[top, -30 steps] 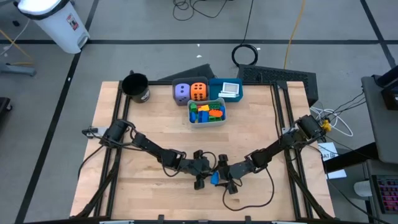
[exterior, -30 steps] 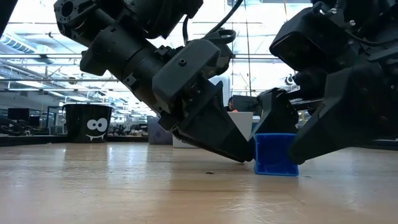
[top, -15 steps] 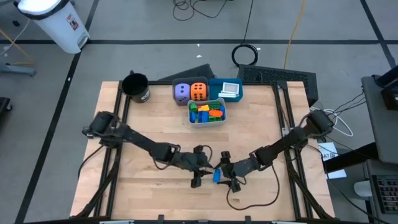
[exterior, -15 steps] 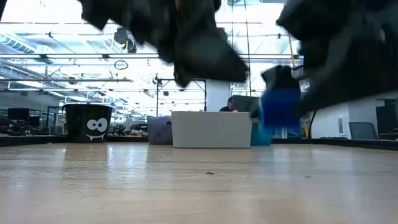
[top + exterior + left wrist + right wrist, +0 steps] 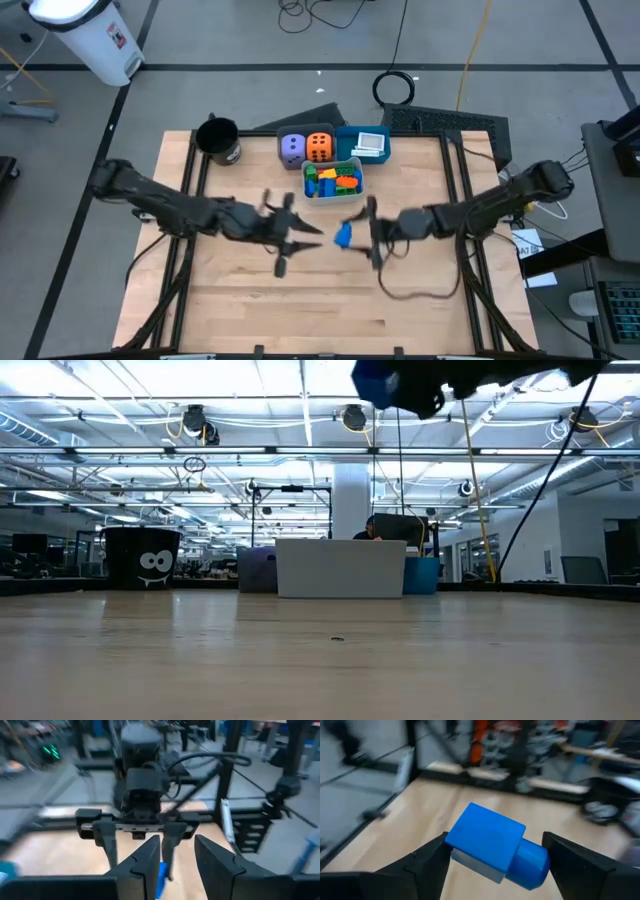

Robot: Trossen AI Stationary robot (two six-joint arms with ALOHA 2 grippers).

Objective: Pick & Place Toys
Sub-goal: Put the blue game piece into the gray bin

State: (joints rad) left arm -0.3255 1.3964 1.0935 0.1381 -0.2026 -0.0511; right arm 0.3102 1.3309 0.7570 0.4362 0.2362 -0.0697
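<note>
The right gripper (image 5: pixel 352 235) clamps a blue plastic building block (image 5: pixel 343 236) clear of the table, probably for carrying to the grey bin (image 5: pixel 333 194), while the left gripper (image 5: pixel 305 237) hangs nearby, part-open and empty.

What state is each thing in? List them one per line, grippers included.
Blue plastic building block: held in the air, clear of the table.
Right gripper: shut on the block.
Left gripper: empty, fingers slightly apart.
Grey bin: full of coloured blocks.
Purple die: resting beside the orange die.
Blue bin: holds white cards.
Black cup: upright.
</note>
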